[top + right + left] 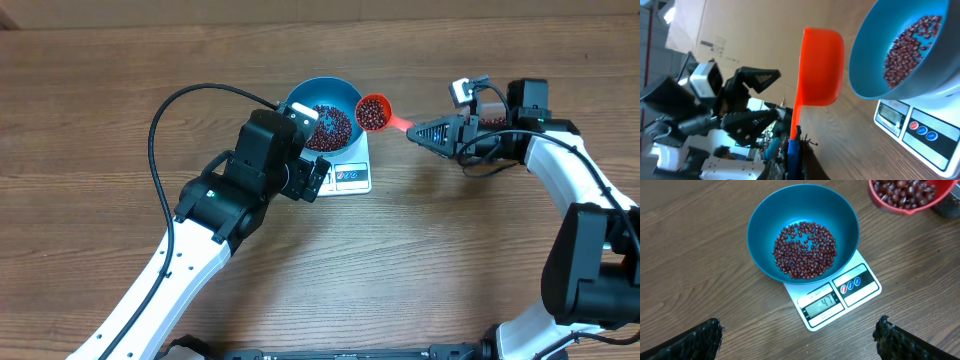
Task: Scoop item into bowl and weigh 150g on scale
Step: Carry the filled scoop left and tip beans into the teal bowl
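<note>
Beans [330,127] form a shallow layer in the blue bowl [322,88], which stands on the scale [352,176], toward the middle of the tabletop's far edge. Right gripper [418,131] is clenched on the handle of a red scoop [374,112] loaded with more beans, just beside the bowl's right rim. Left gripper [799,335] has its fingers spread wide and empty, above the scale's near side.

Brown wood-grain counter [420,260] fills basically the whole overhead view, grain running left to right. A red plastic scoop [374,112] sits up above its far middle. The right wrist view also catches a tan cardboard-looking panel [755,30] with a printed label behind.
</note>
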### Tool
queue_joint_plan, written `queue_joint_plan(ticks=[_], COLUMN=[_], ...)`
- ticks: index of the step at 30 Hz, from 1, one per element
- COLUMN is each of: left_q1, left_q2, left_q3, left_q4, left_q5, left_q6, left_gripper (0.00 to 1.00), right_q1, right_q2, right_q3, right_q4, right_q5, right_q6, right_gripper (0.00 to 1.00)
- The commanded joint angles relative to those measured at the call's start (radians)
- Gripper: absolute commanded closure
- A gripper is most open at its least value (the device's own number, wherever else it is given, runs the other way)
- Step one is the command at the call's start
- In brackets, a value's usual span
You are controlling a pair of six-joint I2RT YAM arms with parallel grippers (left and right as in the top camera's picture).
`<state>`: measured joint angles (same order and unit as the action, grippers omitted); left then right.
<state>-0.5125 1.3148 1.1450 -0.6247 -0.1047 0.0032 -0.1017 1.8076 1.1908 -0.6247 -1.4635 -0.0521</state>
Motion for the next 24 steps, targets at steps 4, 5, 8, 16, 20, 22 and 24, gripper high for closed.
queue_joint_plan(ticks=[4, 5, 8, 16, 20, 22, 24], left_q1=[0.002, 0.002, 0.002, 0.002, 0.002, 0.002, 0.002], left_q2=[-0.019, -0.019, -0.019, -0.019, -0.019, -0.019, -0.019], left_q3=[0.002, 0.002, 0.002, 0.002, 0.002, 0.002, 0.002], left_q4=[0.000, 0.000, 0.000, 0.000, 0.000, 0.000, 0.000], left_q5=[0.009, 0.009, 0.009, 0.009, 0.009, 0.009, 0.009], left_q6=[0.008, 0.008, 0.008, 0.008, 0.008, 0.008, 0.008], left_gripper=[0.00, 0.01, 0.01, 0.00, 0.01, 0.00, 0.00], right_q1=[0.005, 0.005, 0.005, 0.029, 0.064, 0.085, 0.110], right_q2=[0.001, 0.001, 0.001, 0.001, 0.001, 0.001, 0.001], right_q3=[0.006, 0.006, 0.006, 0.006, 0.006, 0.006, 0.006], right_q4=[0.085, 0.098, 0.132, 0.161, 0.199, 0.236, 0.272], right_q5=[0.031, 0.031, 0.035, 0.121, 0.128, 0.149, 0.201], right_q6=[0.105, 0.105, 0.105, 0.106, 0.124, 0.162, 0.198], right_gripper=[0.96, 0.96, 0.96, 0.96, 0.96, 0.96, 0.96])
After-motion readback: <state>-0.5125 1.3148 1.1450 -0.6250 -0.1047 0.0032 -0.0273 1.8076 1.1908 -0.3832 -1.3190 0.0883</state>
